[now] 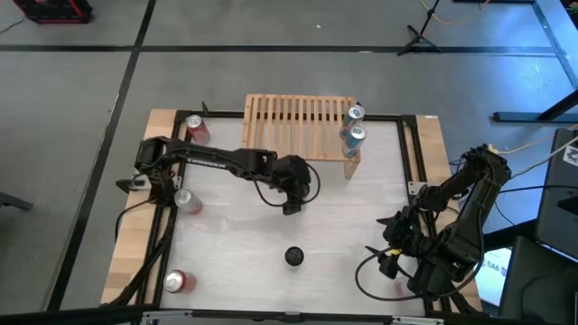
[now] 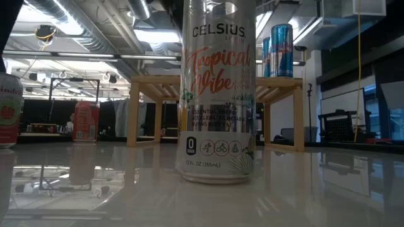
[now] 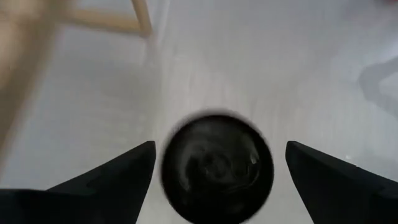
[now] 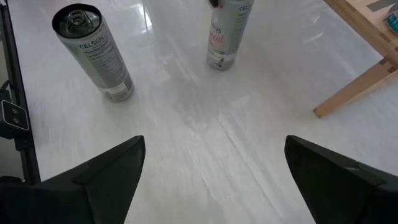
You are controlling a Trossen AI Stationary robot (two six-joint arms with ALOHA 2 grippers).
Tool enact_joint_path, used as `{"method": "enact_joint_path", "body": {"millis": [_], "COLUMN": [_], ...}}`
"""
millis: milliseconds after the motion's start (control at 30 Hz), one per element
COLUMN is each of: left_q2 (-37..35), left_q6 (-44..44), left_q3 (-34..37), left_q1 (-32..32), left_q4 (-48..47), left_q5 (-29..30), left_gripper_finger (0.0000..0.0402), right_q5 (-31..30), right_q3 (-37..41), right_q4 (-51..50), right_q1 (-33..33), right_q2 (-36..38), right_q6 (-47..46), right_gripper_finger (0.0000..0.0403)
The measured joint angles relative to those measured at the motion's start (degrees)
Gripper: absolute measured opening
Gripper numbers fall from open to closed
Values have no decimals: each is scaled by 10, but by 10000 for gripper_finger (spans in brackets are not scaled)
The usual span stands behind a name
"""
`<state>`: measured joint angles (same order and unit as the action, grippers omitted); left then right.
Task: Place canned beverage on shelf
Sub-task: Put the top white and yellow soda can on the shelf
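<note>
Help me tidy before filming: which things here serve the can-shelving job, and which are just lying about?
Job: shelf; Celsius can; two blue cans already shelved; three cans at table's left edge; open left gripper.
Lying about: black crate and stand on the floor; right gripper waiting open.

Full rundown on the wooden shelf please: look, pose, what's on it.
The shelf is a low light-wood rack with a slatted top, standing upright on short side legs at the table's far edge. Its right end carries two blue cans; the rest of the slats are bare. In the low view daylight shows under the top between the legs, and nothing stands beneath it. No end effector touches it: the left end effector hangs open in front of it, over the table.
</note>
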<state>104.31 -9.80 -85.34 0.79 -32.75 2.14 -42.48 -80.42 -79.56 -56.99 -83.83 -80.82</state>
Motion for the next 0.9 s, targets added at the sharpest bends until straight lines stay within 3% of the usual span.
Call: {"method": "enact_joint_path", "body": {"millis": [267, 600, 767, 900], "left_q2": [29, 34, 34, 31], "left_q6": [26, 14, -2, -7], "left_q3": [0, -1, -7, -56], "left_q1": [-2, 1, 1, -3], "left_q4": [25, 25, 18, -36], "left_q5": [-1, 1, -12, -19], "left_gripper_finger": [342, 238, 236, 236], "right_q5": [-4, -16, -21, -20], "right_q3": [0, 0, 0, -2], "right_q4": [-2, -10, -18, -34], "right_q1": [0, 0, 0, 0], "right_q2": [0, 0, 0, 2], "right_q6": [0, 0, 0, 1], "right_gripper_finger": [374, 374, 374, 374]}}
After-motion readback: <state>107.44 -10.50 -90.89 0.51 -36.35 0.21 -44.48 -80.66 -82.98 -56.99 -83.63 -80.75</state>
